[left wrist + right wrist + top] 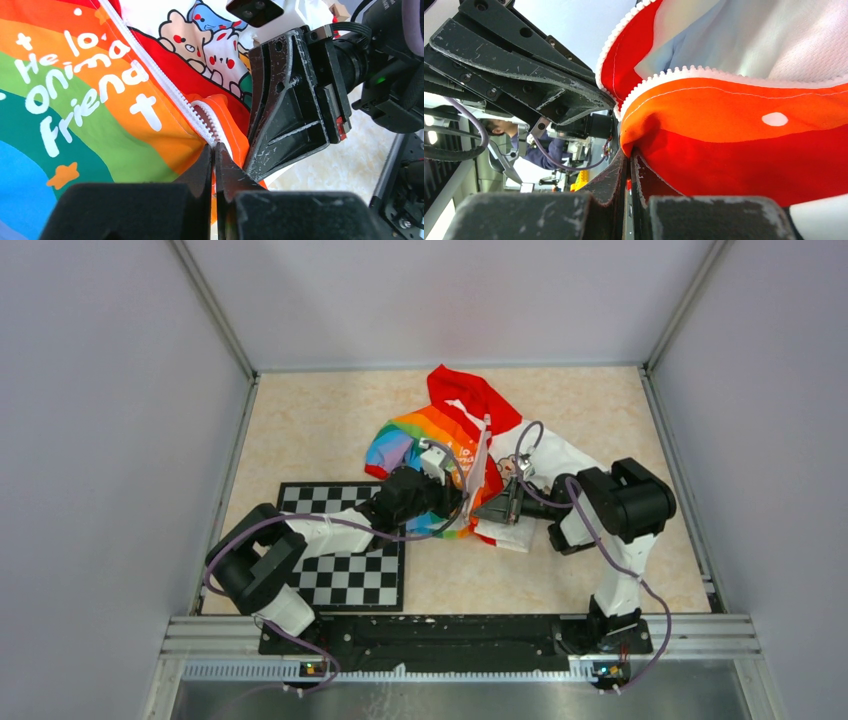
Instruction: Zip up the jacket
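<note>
The jacket point(455, 435) lies mid-table, red hood far, rainbow half on the left, white half on the right. My left gripper point(462, 502) and right gripper point(500, 505) meet at its near hem. In the left wrist view the left gripper point(215, 150) is shut on the bottom end of the white zipper point(165, 82), beside the rainbow panel with white lettering point(85, 90). The right gripper's fingers point(285, 110) stand just right of it. In the right wrist view the right gripper point(629, 155) is shut on the jacket's orange-red hem fabric point(734, 130), under a row of white zipper teeth point(704, 71).
A black-and-white checkerboard mat point(345, 555) lies under the left arm. Grey enclosure walls surround the beige tabletop point(320, 430). A metal rail point(460, 630) runs along the near edge.
</note>
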Robot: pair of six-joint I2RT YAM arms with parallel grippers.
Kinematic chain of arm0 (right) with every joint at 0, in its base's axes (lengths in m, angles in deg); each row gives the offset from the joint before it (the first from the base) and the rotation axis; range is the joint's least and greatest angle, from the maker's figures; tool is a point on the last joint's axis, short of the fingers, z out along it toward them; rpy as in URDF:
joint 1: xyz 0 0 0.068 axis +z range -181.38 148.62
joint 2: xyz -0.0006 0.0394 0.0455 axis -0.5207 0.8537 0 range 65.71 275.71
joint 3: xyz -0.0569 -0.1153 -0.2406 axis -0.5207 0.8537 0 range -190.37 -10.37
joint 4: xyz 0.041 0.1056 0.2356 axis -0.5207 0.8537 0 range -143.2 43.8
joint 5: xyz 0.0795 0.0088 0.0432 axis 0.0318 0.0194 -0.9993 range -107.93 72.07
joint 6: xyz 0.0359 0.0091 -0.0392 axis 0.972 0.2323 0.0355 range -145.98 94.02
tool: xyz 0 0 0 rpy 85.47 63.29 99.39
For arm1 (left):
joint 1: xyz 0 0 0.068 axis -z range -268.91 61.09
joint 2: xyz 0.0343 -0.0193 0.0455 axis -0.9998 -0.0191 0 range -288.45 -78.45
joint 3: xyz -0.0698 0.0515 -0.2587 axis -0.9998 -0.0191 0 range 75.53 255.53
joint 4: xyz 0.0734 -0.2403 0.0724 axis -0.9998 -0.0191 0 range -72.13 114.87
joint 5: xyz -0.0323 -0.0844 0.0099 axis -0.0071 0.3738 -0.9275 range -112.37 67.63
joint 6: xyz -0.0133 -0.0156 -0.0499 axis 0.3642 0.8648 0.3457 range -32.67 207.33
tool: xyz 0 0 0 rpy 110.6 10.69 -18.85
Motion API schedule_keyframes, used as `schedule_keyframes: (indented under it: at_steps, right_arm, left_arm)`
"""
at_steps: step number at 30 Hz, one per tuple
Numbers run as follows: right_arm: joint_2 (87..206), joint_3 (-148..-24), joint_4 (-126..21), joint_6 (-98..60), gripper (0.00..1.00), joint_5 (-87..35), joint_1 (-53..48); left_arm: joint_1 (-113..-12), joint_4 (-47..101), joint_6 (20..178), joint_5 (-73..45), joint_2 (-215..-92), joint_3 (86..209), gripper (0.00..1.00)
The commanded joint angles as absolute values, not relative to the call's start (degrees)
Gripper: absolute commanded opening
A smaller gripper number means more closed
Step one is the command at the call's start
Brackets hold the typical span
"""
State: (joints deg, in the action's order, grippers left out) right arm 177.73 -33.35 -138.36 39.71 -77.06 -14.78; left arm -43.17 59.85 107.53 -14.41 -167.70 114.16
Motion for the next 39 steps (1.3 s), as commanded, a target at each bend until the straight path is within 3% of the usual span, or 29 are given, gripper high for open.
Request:
schedule_keyframes:
  at_steps: [1, 9, 18, 20, 21, 22, 23, 24, 27, 34, 39]
  right_arm:
    - [175.62, -33.84, -150.56, 38.30, 0.00, -76.75, -15.12]
    - [174.85, -33.16, -151.84, 38.13, 0.00, -77.02, -15.15]
    - [172.18, -29.87, -151.52, 38.18, 0.00, -77.84, -15.12]
    - [171.05, -28.40, -149.46, 37.01, 0.00, -77.68, -15.19]
    - [170.54, -28.11, -148.34, 36.55, 0.00, -77.64, -15.16]
    - [170.17, -27.98, -147.88, 36.30, 0.00, -77.69, -15.17]
    - [169.91, -27.95, -147.71, 36.17, 0.00, -77.73, -15.14]
    - [169.72, -27.95, -147.43, 36.16, 0.00, -77.78, -15.17]
    - [169.52, -27.75, -147.33, 36.16, 0.00, -78.05, -15.19]
    - [166.81, -26.25, -144.68, 34.26, 0.00, -78.05, -15.18]
    - [164.24, -25.95, -140.29, 31.76, 0.00, -77.73, -15.15]
  left_arm:
    - [-43.71, 59.85, 112.00, -9.73, -167.11, 114.76, 0.00]
    - [-46.70, 63.61, 122.20, 0.32, -168.58, 113.39, 0.00]
    - [-50.78, 56.01, 120.97, 0.40, -169.34, 116.58, 0.00]
    - [-51.27, 52.29, 118.92, 0.32, -168.95, 118.81, 0.08]
    - [-51.29, 50.58, 117.94, 0.27, -168.75, 119.90, 0.18]
    - [-51.24, 49.84, 117.31, 0.51, -168.53, 120.38, 0.39]
    - [-51.33, 49.60, 116.96, 0.74, -168.25, 120.55, 0.52]
    - [-51.34, 49.65, 116.87, 1.07, -167.86, 120.39, 0.61]
    - [-51.37, 52.07, 118.15, 5.66, -167.44, 119.73, 0.77]
    - [-51.38, 57.29, 122.21, 21.26, -173.22, 121.73, 0.77]
    - [-51.45, 63.69, 126.34, 23.41, -176.37, 121.18, 0.59]
